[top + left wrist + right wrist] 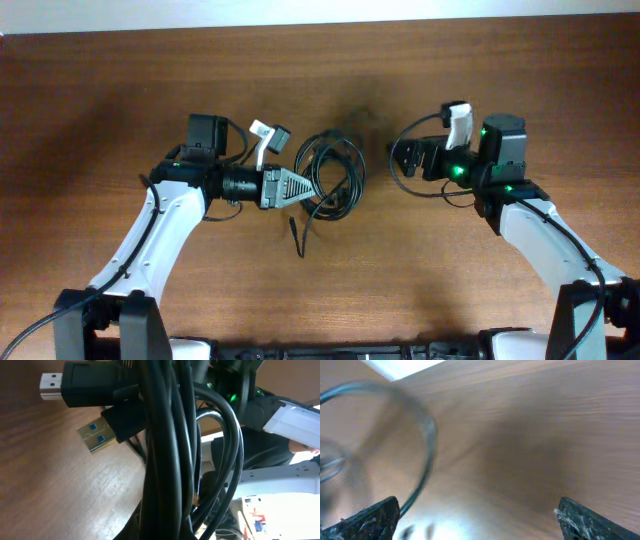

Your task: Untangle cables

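Observation:
The cables [335, 172] hang as one tangled black coil from my left gripper, above the middle of the wooden table, with a loose plug end [298, 243] trailing toward the front. My left gripper [312, 190] points right, its jaws drawn to a point at the coil's left edge, shut on the strands. The left wrist view is filled by the cable bundle [167, 460], with two metal USB plugs [95, 435] at upper left; the fingers are hidden behind it. My right gripper [400, 158] is open and empty, right of the coil and apart from it, fingertips spread wide [477, 515].
The right arm's own thin black wire loops beside its gripper [415, 188] and shows blurred in the right wrist view [422, 445]. The right arm [240, 390] stands behind the bundle in the left wrist view. Bare wood table [120, 90] lies all around.

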Controlling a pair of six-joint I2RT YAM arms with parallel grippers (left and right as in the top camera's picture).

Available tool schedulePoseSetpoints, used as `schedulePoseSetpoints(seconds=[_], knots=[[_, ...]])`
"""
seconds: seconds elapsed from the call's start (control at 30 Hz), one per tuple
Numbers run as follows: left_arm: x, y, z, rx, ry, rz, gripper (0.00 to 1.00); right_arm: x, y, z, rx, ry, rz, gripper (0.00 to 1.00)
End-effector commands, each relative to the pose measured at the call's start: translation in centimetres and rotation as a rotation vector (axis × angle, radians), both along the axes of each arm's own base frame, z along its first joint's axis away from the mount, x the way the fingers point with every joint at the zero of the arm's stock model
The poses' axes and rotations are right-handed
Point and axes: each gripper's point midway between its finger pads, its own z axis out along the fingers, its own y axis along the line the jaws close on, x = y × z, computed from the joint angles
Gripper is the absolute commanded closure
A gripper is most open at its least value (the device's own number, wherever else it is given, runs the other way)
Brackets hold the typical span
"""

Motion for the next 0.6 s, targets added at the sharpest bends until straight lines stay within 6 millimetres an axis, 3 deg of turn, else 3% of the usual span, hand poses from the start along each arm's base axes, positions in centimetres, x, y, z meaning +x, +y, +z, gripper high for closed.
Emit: schedulePoseSetpoints(seconds=[0.0, 0.2, 0.3, 0.4, 0.5, 0.57], knots=[[0.1, 0.0, 0.4, -0.016, -0.023, -0.006, 1.0, -3.5, 3.8, 2.6, 0.171, -0.004, 0.257, 0.01], [0.1, -0.1, 0.4, -0.016, -0.003, -0.002, 1.0, -2.8, 4.2, 4.0, 0.195, -0.049, 0.25, 0.01], [0.0, -0.2, 0.4, -0.016, 0.018, 0.001, 1.0, -2.9, 5.3, 4.8, 0.198, -0.094, 0.283, 0.01], [-0.6, -0.9, 0.4, -0.016, 0.026, -0.024, 1.0, -2.1, 6.2, 4.1, 0.137, -0.106, 0.225, 0.03], [-1.5, -1.8, 0.3, -0.013, 0.039, -0.057, 1.0, -0.8, 6.3, 3.7, 0.076, -0.14, 0.146, 0.33], [-1.9, -2.3, 0.3, -0.013, 0.041, -0.077, 1.0, -0.6, 6.6, 4.4, 0.08, -0.174, 0.153, 0.36]])
